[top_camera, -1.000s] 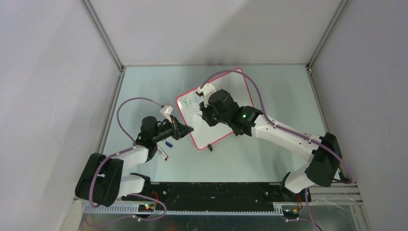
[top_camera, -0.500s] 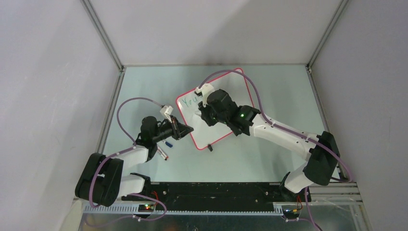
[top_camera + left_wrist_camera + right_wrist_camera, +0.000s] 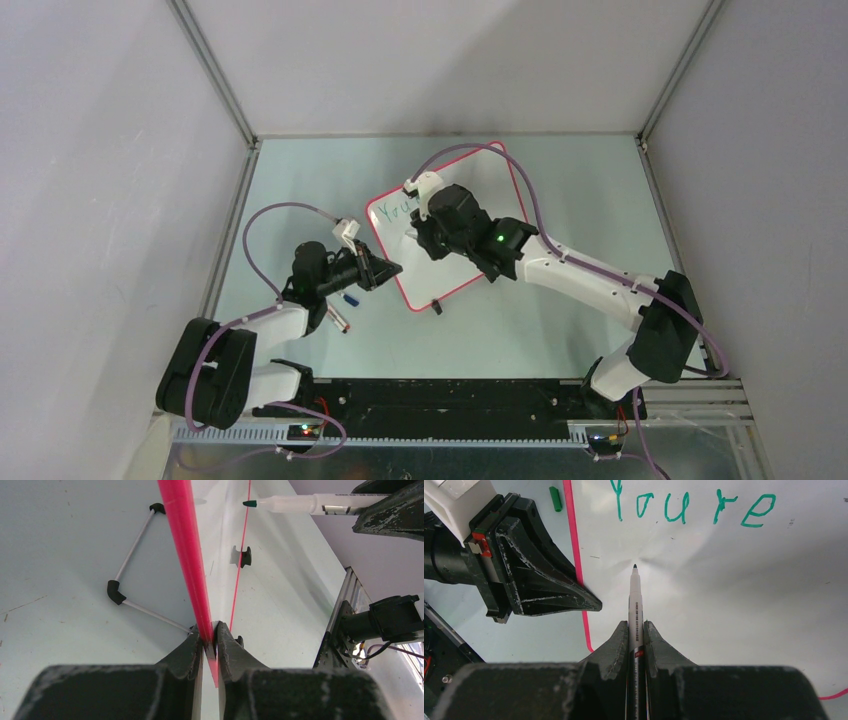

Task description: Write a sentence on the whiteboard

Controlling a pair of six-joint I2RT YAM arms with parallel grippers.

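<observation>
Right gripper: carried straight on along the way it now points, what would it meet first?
The green marker, whose tip sticks out ahead of the right gripper, would meet the whiteboard first, on its bare white face below the green writing. Whether the tip already touches is unclear.

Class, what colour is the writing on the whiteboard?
Green; the writing on the whiteboard shows best in the right wrist view.

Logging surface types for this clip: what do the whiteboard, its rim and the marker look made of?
Whiteboard: glossy white coated panel, judging by its sheen; core unclear. Rim: smooth red-pink plastic, probably. Marker: white plastic barrel with printed text, seemingly.
</observation>
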